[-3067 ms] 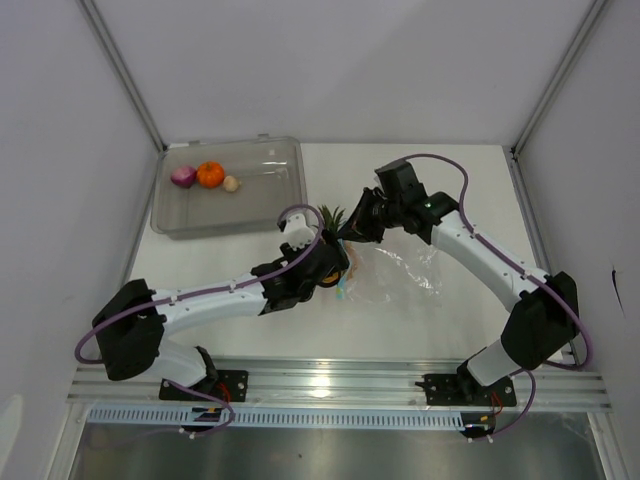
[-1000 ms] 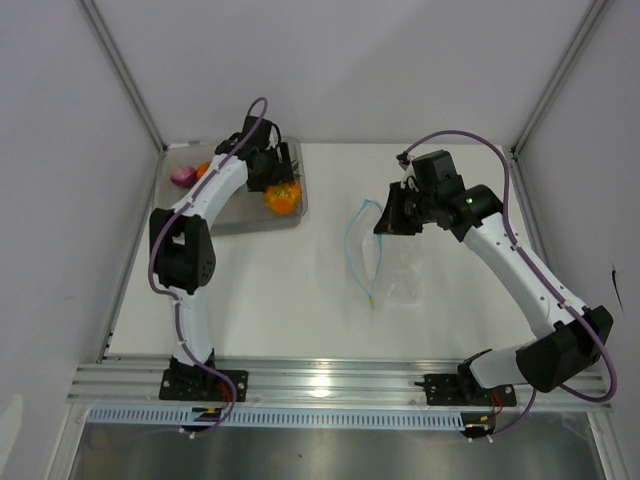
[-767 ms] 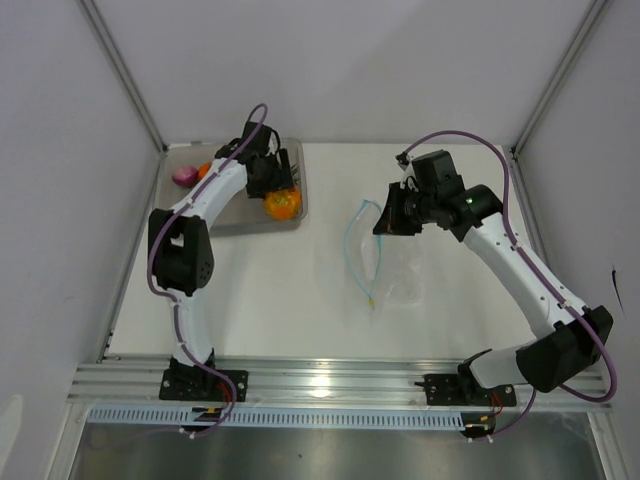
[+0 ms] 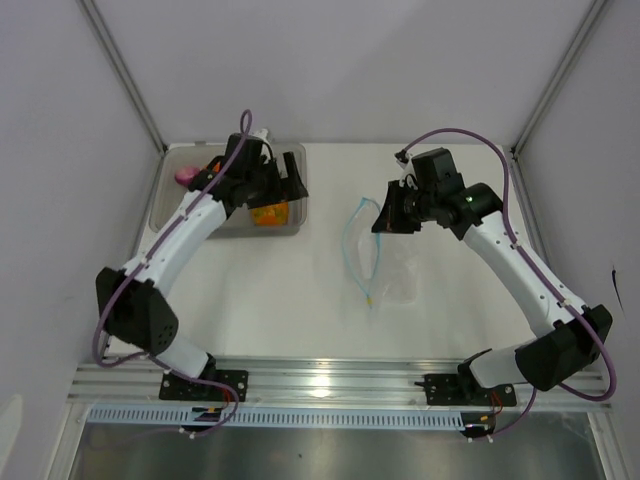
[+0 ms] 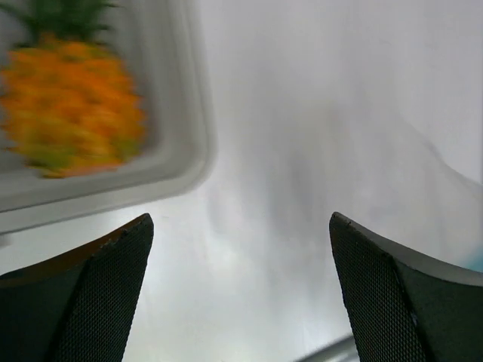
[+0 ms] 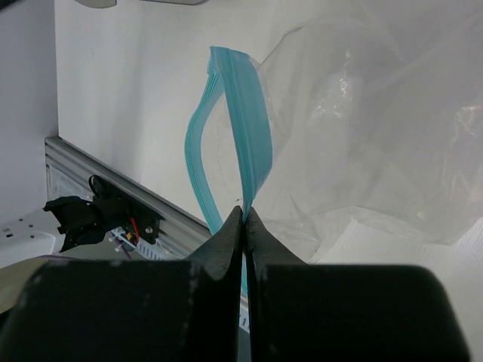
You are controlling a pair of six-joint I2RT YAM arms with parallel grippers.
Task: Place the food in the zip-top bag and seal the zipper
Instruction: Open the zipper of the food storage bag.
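The left pincer [image 5: 239, 220] stands apart; pineapple [image 5: 72, 105] in tray [image 5: 189, 121], upper left of frame. The right pincer [image 6: 244, 215] clamps the bag [image 6: 377, 113] by its zipper [image 6: 253, 136], centre.

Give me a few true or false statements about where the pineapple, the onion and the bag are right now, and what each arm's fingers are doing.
1. The pineapple lies in the grey tray. True.
2. The left fingers are shut on the pineapple. False: they stand open with nothing between them.
3. The right fingers pinch the blue zipper strip of the zip-top bag. True.
4. The onion is inside the zip-top bag. False: it sits in the grey tray.
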